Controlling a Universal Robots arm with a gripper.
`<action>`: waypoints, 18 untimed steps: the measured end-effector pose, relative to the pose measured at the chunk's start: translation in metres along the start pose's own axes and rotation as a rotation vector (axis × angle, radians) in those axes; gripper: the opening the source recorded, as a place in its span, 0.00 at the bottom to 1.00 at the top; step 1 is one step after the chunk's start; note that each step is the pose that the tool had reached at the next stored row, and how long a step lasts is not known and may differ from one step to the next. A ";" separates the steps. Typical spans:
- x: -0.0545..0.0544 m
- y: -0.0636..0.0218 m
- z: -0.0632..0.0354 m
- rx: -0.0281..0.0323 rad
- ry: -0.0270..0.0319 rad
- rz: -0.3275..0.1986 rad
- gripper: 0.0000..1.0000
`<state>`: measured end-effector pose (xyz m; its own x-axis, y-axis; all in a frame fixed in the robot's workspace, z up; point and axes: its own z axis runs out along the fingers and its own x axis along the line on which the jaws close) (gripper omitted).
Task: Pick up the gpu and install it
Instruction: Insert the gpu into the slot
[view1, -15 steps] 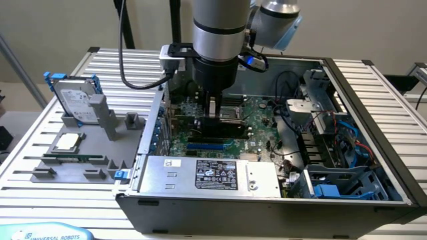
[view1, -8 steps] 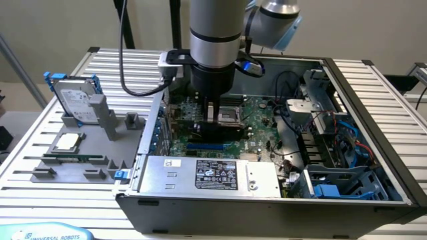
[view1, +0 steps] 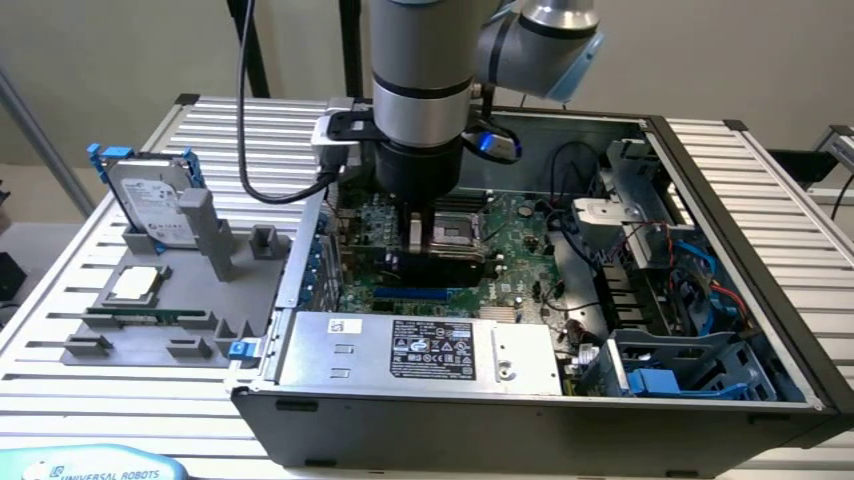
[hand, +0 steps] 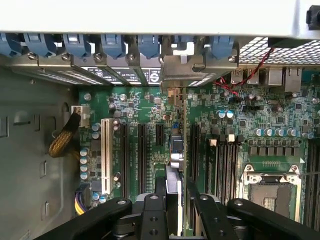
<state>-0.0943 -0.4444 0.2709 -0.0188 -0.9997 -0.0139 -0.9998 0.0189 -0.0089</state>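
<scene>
A ribbed metal bench against a plain wall.

The bench (view1: 80, 370) was made of pale, grooved aluminium slats, running out to both sides of the exterior view. Behind it stood a bare beige wall (view1: 94, 60), with dark upright posts (view1: 350, 45) rising near it. A slanted grey bar (view1: 34, 130) leaned at the exterior view's left edge. The light was soft and even, with no hard shadows on the slats.

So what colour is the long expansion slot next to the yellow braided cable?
White slot on the green motherboard; the wrist view shows it best.
</scene>
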 end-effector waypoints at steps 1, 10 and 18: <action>0.000 0.0003 0.0002 -0.0001 0.0003 0.001 0.27; 0.000 0.0035 0.0019 -0.0002 0.0001 0.005 0.27; 0.000 0.0051 0.0031 -0.0003 -0.0036 0.011 0.27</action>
<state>-0.0994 -0.4444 0.2678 -0.0299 -0.9994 -0.0175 -0.9995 0.0301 -0.0084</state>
